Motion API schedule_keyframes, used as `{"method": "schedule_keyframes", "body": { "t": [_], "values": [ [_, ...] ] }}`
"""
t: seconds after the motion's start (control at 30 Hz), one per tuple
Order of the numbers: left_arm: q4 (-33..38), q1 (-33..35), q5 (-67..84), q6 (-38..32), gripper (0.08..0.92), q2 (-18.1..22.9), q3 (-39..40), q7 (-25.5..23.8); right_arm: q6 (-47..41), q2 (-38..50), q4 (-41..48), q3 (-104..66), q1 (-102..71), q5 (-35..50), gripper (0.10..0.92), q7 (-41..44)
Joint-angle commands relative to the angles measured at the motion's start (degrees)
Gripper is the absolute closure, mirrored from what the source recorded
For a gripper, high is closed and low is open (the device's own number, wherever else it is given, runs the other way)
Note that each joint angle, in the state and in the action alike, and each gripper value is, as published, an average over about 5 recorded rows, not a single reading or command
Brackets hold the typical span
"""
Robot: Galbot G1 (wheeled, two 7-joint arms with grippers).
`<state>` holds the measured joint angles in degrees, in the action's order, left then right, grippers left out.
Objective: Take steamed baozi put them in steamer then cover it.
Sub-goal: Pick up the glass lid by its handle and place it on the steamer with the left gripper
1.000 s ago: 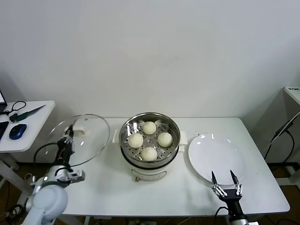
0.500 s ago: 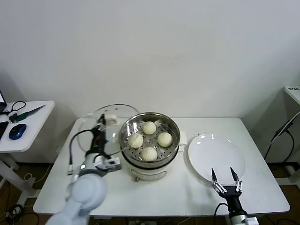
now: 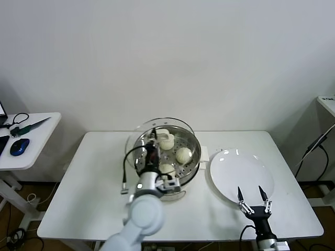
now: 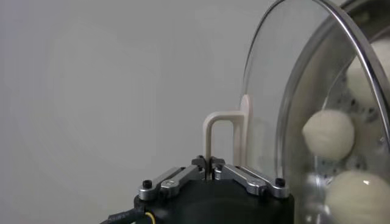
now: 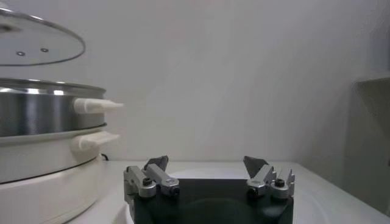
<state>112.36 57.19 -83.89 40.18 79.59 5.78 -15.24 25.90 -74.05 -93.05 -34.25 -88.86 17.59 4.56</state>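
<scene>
Over the steamer (image 3: 167,157), my left gripper (image 4: 209,163) held the cover (image 3: 144,137) by its handle (image 4: 224,137).

My left fingers (image 4: 177,178) were pinched nearly together on the thin cream-white handle, which stood up between them. I carried the glass cover just above the pot, clear of its rim, shifted toward my left so that part of the pot stayed uncovered; from the right wrist view it lay close to level, its broad face down toward the perforated tray. Three baozi (image 3: 183,155) showed plainly inside the steamer at mid-table; my arm hid the rest. My right gripper (image 3: 253,201) waited at the near edge of the table (image 3: 94,188), by the white plate (image 3: 241,175), its fingers (image 5: 157,166) spread wide and holding nothing.
</scene>
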Motion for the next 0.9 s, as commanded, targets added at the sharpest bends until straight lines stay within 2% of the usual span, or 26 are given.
{"method": "schedule_keyframes", "body": {
  "t": [0.03, 0.23, 0.5, 0.9],
  "values": [
    [-3.6, -2.1, -5.2, 1.6, 0.870, 5.6, 4.8, -1.1, 0.4, -0.1, 0.2, -0.3, 0.1, -0.1, 0.203, -0.1],
    [-7.9, -1.5, -7.1, 0.8, 0.870, 7.7, 4.9, 0.1, 0.7, -0.6, 0.3, -0.6, 0.2, -0.1, 0.203, -0.1],
    [-11.4, -1.3, -7.3, 0.1, 0.870, 6.8, 3.0, 2.0, 0.9, -1.0, 0.6, -0.5, 0.2, -0.2, 0.203, -0.2],
    [-12.6, -0.8, -7.2, 0.1, 0.870, 6.7, 1.9, 3.2, 1.4, -1.4, 0.6, -0.6, -0.2, -0.1, 0.203, -0.1]
  ]
}}
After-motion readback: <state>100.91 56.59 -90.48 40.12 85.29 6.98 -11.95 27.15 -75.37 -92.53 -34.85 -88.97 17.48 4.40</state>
